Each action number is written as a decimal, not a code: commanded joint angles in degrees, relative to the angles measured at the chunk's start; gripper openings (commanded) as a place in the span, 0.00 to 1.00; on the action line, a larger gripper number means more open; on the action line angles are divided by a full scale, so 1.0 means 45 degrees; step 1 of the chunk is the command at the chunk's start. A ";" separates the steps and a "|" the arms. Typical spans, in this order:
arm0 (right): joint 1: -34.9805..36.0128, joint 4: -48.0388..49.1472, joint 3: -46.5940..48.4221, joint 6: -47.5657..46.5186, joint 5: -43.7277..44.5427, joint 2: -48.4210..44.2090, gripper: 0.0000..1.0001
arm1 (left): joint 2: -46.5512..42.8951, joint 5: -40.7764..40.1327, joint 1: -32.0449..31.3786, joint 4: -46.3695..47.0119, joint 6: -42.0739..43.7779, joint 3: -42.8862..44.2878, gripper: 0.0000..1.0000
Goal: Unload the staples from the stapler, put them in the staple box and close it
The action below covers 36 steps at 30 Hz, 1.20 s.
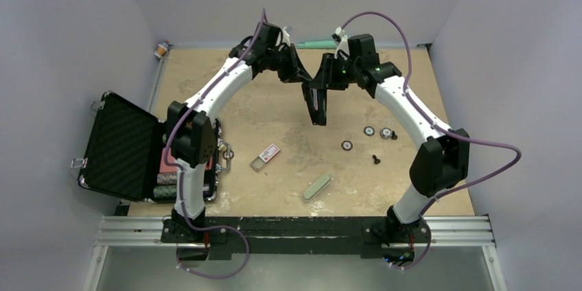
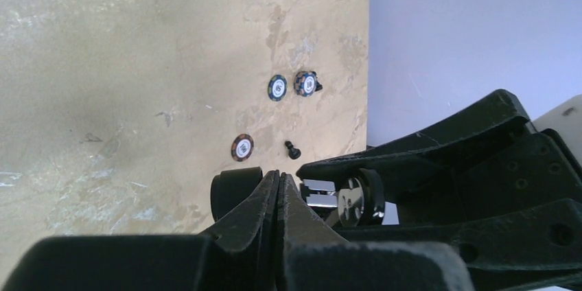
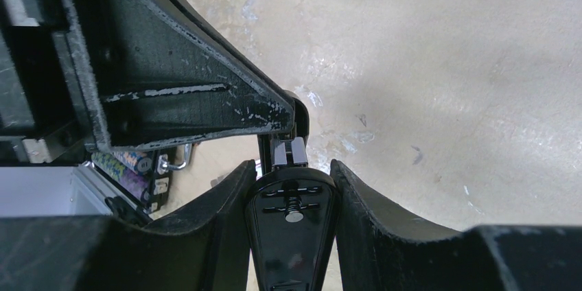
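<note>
The black stapler hangs above the far middle of the table, held in my right gripper. In the right wrist view my right gripper is shut on the stapler's glossy black body, and silvery metal shows at its far end. My left gripper is at that same end. In the left wrist view its jaws are pressed together with nothing visible between them, beside the stapler's silvery part. No staples are visible.
Three poker chips and a small black piece lie right of centre. A clear box with a red-and-white label and a pale green case lie nearer. An open black case stands at the left edge.
</note>
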 commanded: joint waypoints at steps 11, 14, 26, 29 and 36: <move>-0.0060 0.1615 0.0151 0.0639 -0.0512 -0.0204 0.00 | -0.0039 -0.0147 0.0058 -0.0299 0.0662 -0.0768 0.03; -0.0070 0.1699 0.0149 0.0681 -0.0446 -0.0112 0.00 | 0.0023 -0.0099 0.0048 -0.0336 0.0680 -0.0773 0.03; -0.0940 0.2127 0.0715 0.0801 -0.0929 0.1164 0.00 | 0.0350 0.0049 0.0048 -0.0945 0.1093 -0.1419 0.01; -0.1016 0.2214 0.0812 0.0932 -0.1149 0.1442 0.00 | 0.0376 0.0152 0.0056 -0.0853 0.1059 -0.1718 0.00; -0.1085 0.2389 0.0600 0.1147 -0.1395 0.1602 0.00 | 0.0612 0.0354 0.0048 -0.0881 0.1163 -0.2035 0.00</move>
